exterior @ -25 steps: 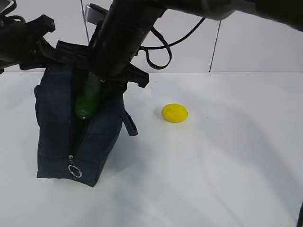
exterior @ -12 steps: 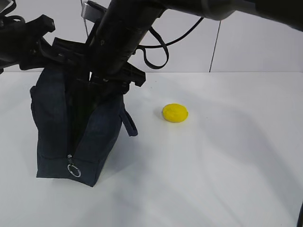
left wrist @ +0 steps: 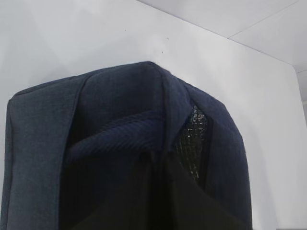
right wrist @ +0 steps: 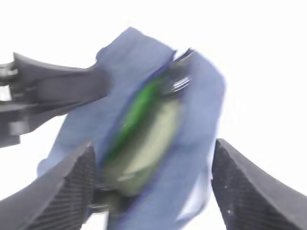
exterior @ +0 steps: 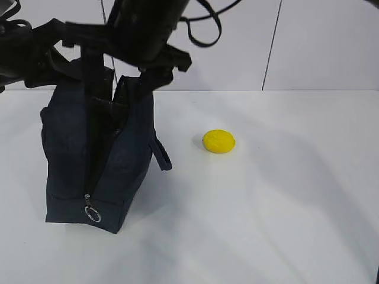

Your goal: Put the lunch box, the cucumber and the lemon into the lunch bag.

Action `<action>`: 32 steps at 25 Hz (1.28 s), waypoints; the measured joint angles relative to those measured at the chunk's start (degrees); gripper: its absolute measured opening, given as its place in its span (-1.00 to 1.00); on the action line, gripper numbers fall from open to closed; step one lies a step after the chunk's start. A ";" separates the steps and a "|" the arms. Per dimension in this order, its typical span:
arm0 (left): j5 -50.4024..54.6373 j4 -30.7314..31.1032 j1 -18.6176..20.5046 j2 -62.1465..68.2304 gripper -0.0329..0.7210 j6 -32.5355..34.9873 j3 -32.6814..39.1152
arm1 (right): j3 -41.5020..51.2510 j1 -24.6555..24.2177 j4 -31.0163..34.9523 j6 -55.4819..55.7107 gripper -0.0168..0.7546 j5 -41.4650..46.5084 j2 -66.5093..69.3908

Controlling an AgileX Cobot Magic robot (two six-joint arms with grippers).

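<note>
The navy lunch bag (exterior: 71, 160) stands on end at the left, its zipper open along the top and its ring pull (exterior: 93, 214) low at the front. In the blurred right wrist view the green cucumber (right wrist: 139, 108) lies inside the lunch bag (right wrist: 201, 120) beside the pale green lid of the lunch box (right wrist: 151, 141). My right gripper (right wrist: 153, 191) hangs open just above the bag mouth (exterior: 118, 80), holding nothing. My left gripper (left wrist: 158, 201) is shut on the bag's top edge. The yellow lemon (exterior: 218, 141) lies on the table to the bag's right.
The white table (exterior: 266, 225) runs right and forward of the bag. A white panelled wall (exterior: 320, 47) closes the back. The left arm (exterior: 26, 53) reaches in from the upper left, and a loose cable loop (exterior: 204, 26) hangs from the right arm.
The cucumber, sticking out of the bag mouth a second ago, has dropped inside and out of the exterior view. The right gripper has opened and risen above the bag.
</note>
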 joint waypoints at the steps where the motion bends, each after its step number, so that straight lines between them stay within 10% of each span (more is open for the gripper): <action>1: 0.00 0.00 0.00 0.00 -0.89 0.00 0.00 | -2.21 0.00 -1.76 -0.72 0.55 0.34 0.00; 17: 0.32 0.00 0.00 0.00 -0.89 0.00 0.00 | -9.48 -2.34 -14.07 -13.94 0.55 1.40 -2.64; 32: 0.41 0.32 0.00 0.00 -0.89 0.04 0.00 | 13.58 -2.38 -20.83 -17.44 0.55 1.29 -9.88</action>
